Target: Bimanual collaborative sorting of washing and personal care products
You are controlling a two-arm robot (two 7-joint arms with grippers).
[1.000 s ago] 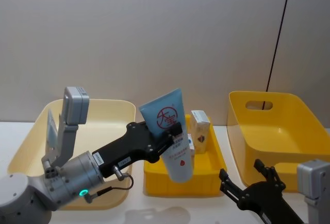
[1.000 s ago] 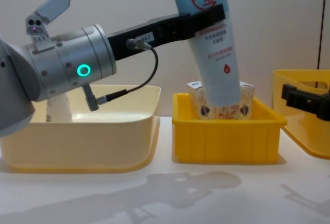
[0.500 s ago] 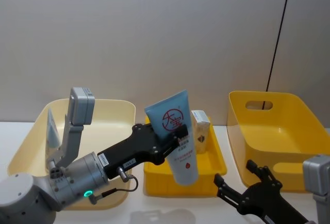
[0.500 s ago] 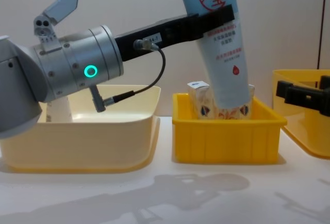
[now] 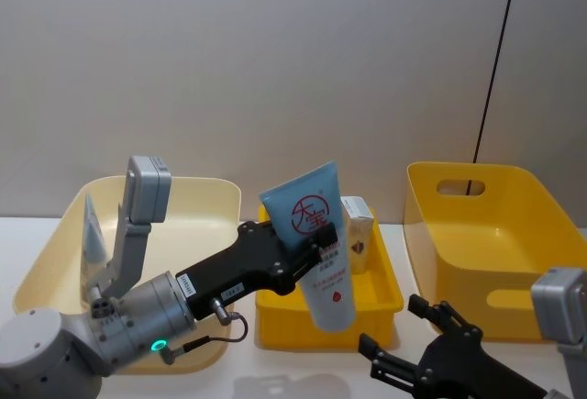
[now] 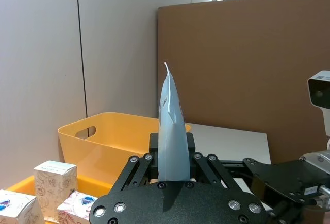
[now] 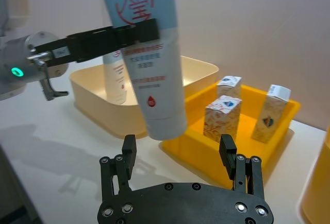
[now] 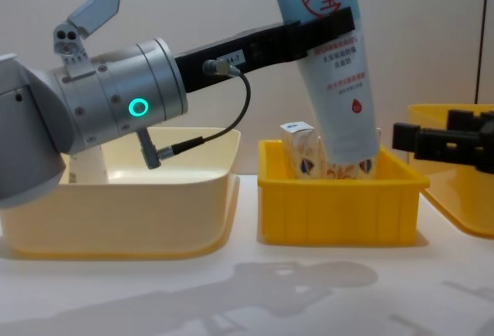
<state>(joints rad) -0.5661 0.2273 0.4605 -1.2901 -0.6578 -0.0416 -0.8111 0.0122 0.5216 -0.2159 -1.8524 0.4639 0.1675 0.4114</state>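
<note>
One tube (image 5: 307,205) clamped in left gripper (image 5: 318,250); right gripper (image 7: 177,145) spread.

The head camera looks forward and down on the yellow tray (image 5: 280,330) from above and behind. The chest camera sits low and close, meeting the tray's front wall level with the bench (image 8: 116,297). The left wrist camera rides just behind the left end effector (image 6: 171,157) and its blue tube (image 6: 170,110), facing across the tray toward the deep bin (image 6: 103,136). The right wrist camera, behind the right end effector (image 7: 178,147), faces back across the tray toward the cream bin (image 7: 90,98). All four share the tray.
</note>
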